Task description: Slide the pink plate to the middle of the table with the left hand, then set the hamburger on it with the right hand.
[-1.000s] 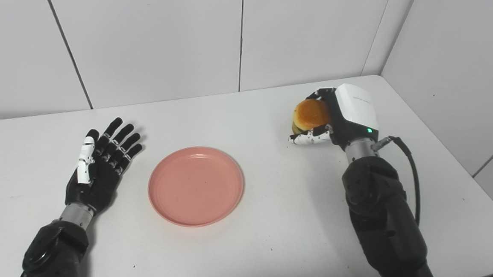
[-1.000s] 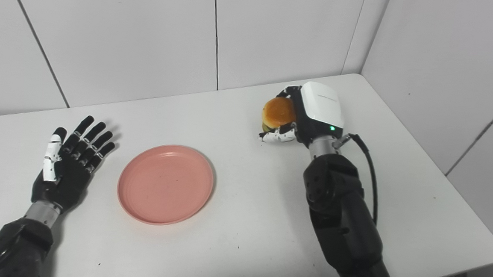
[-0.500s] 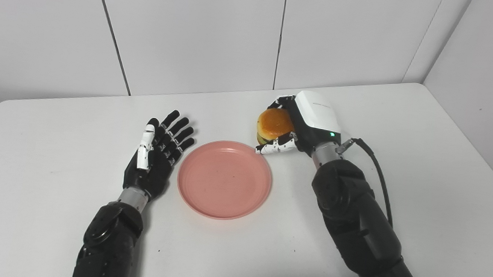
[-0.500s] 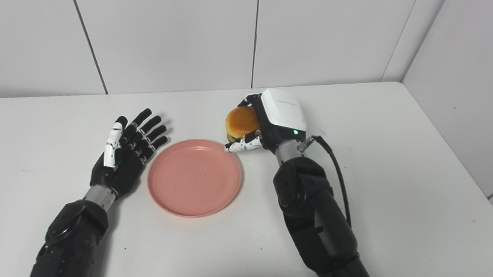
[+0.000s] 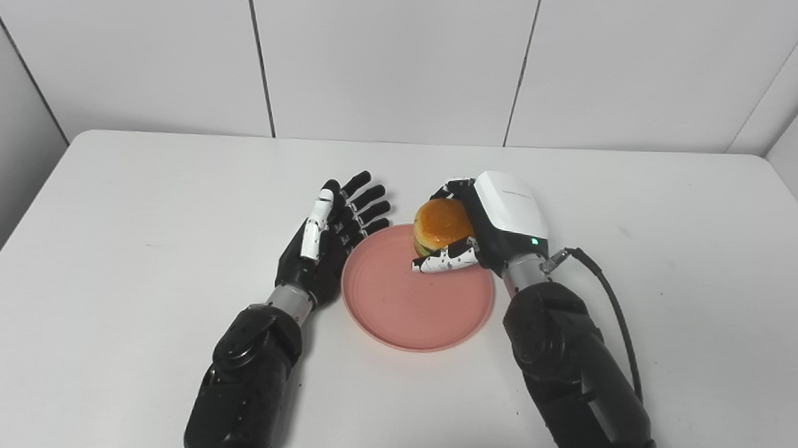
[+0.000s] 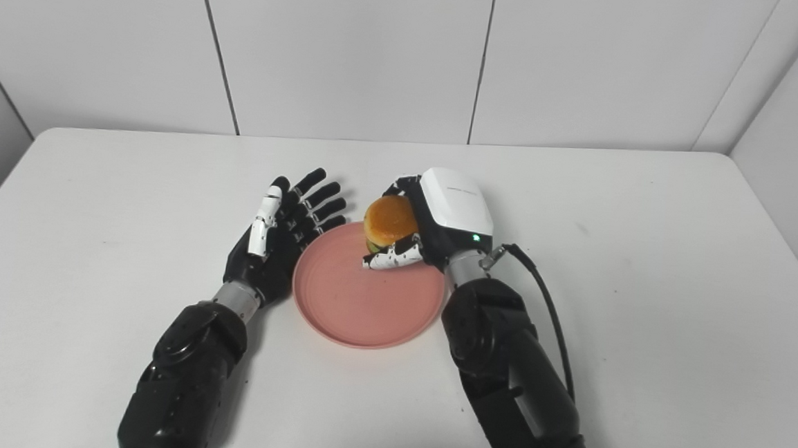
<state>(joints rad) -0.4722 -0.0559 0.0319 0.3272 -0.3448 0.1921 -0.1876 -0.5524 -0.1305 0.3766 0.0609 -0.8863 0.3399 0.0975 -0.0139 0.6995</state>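
Two black robot arms rise from the bottom edge over a white table (image 5: 128,235) backed by white panelled walls. The pink plate (image 5: 416,300) lies flat near the middle of the table, between the two arms. The left hand (image 5: 328,244) rests beside the plate's left rim, palm turned up, its fingers (image 5: 366,201) straight and spread apart, holding nothing; whether its edge touches the rim cannot be told, but it sits just beside it. The right hand (image 5: 482,229), with a white cover on its back and a small green light near the wrist, is wrapped around the hamburger (image 5: 440,228): black fingers curl over the far side of the bun and the white-speckled thumb (image 5: 446,260) crosses under its near side. The hamburger, orange-brown bun on top with a green layer showing beneath, is held over the far-right part of the plate, inside the rim line; whether its base touches the plate surface cannot be told. A black cable (image 5: 615,313) loops from the right wrist along the forearm. The rest of the plate's inner surface is bare and in plain view.
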